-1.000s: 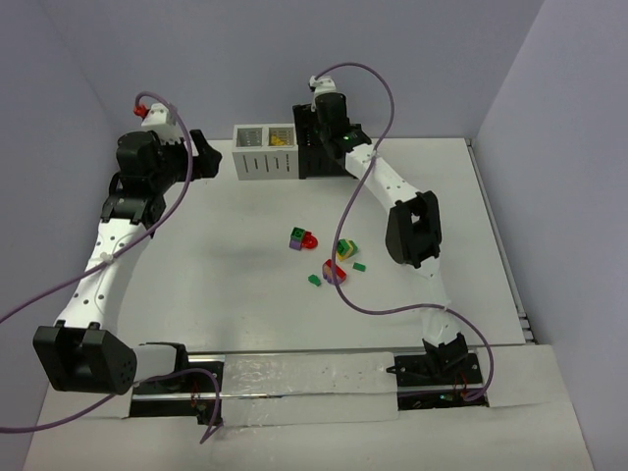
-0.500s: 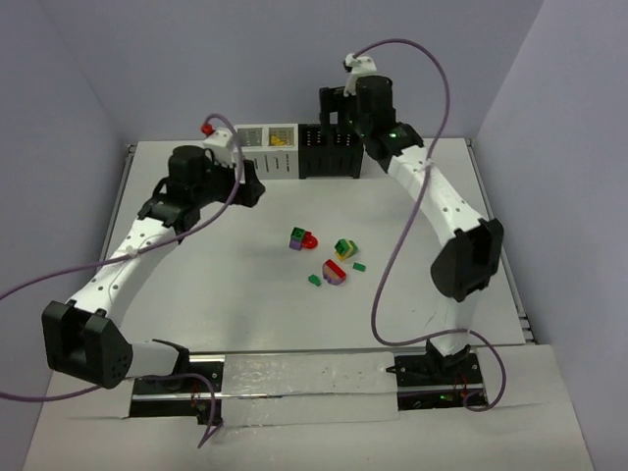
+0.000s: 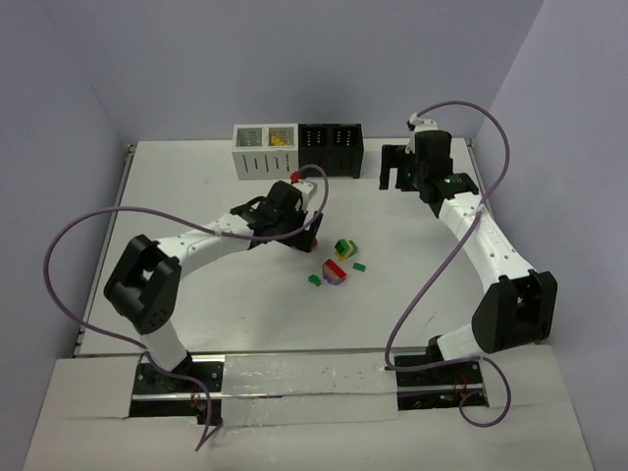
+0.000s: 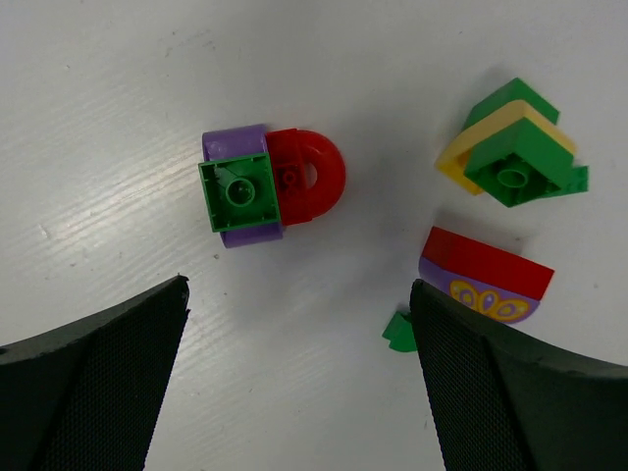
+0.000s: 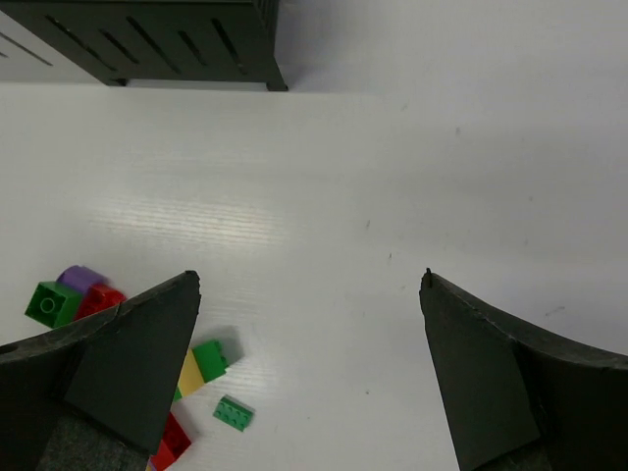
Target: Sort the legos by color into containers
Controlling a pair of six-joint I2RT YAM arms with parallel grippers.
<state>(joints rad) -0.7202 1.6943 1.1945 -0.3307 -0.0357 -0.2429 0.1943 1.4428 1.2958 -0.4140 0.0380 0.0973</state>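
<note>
The legos lie mid-table: a green-yellow stack (image 3: 343, 247), a red-and-purple piece (image 3: 336, 272) and two small green bricks (image 3: 359, 266) (image 3: 314, 280). My left gripper (image 3: 299, 231) hovers open over a green, purple and red stack (image 4: 270, 186), which sits ahead of its empty jaws (image 4: 299, 287). The green-yellow stack (image 4: 510, 147) and the red-and-purple piece (image 4: 486, 280) lie to the right there. My right gripper (image 3: 392, 169) is open and empty (image 5: 309, 277), right of the black bins (image 3: 330, 147). The white bins (image 3: 265, 149) stand left of them.
Yellow pieces show in the right white compartment (image 3: 282, 139). The black bin's corner (image 5: 147, 39) shows at the top left of the right wrist view. Purple cables loop over both arms. Walls close the back and both sides.
My left arm swung from the back left to the table's centre, over the legos. My right arm moved from above the black bins out to their right.
</note>
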